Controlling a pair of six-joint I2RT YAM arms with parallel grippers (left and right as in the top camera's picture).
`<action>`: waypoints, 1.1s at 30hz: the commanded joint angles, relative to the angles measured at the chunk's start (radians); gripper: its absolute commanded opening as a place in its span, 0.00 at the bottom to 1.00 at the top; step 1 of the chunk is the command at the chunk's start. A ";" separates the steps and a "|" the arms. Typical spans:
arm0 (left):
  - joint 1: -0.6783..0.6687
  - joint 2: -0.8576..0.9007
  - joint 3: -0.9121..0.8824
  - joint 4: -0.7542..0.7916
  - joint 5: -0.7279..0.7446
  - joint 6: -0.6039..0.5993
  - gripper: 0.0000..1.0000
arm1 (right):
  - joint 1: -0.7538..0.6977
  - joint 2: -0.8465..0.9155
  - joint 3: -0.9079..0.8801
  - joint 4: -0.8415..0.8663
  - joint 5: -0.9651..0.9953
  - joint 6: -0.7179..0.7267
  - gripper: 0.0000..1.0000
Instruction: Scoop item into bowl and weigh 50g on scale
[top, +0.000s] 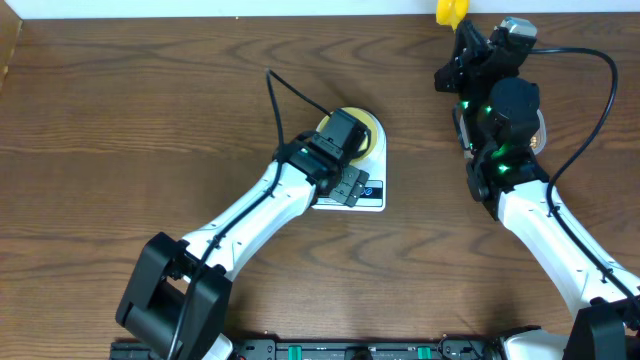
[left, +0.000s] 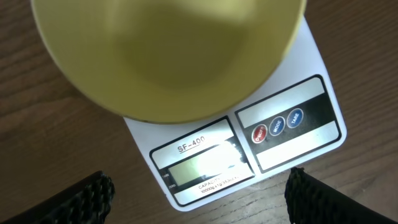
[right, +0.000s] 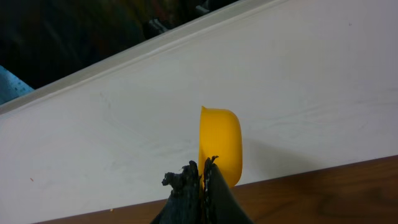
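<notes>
Currently, the left end effector (left: 199, 208) is hanging released just above the scale (left: 303, 68). Its fingers (left: 81, 199) are standing wide apart on either side of the scale's display (left: 202, 169) and are gripping nothing. The bowl (left: 168, 56) is sitting on the scale's platform, just behind the display, and its inside is looking bare, with no item showing in it. The display is catching glare, so I cannot tell any reading.

Well to the right of the scale and behind it, near the back edge of the surface (top: 150, 120), the right end effector (right: 202, 180) is clenching the yellow scoop (right: 221, 146) and holding it up in front of the white wall (right: 311, 81). The scoop is showing only its side, so I cannot tell whether it is carrying anything. The item is partly appearing in a clear container under the right arm.

As I am judging it, only the placing of the bowl on the scale is done. Bringing the item over to the scale, pouring it into the bowl and adjusting to the wanted weight are all remaining.
</notes>
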 joint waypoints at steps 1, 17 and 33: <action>-0.027 0.020 -0.006 -0.001 -0.071 -0.009 0.90 | -0.003 0.003 0.018 0.000 -0.003 0.006 0.01; -0.040 0.034 -0.006 0.000 -0.131 -0.009 0.90 | -0.003 0.003 0.018 0.000 -0.003 0.006 0.01; -0.097 0.078 -0.005 0.011 -0.210 0.035 0.90 | -0.003 0.003 0.018 -0.001 -0.003 0.006 0.01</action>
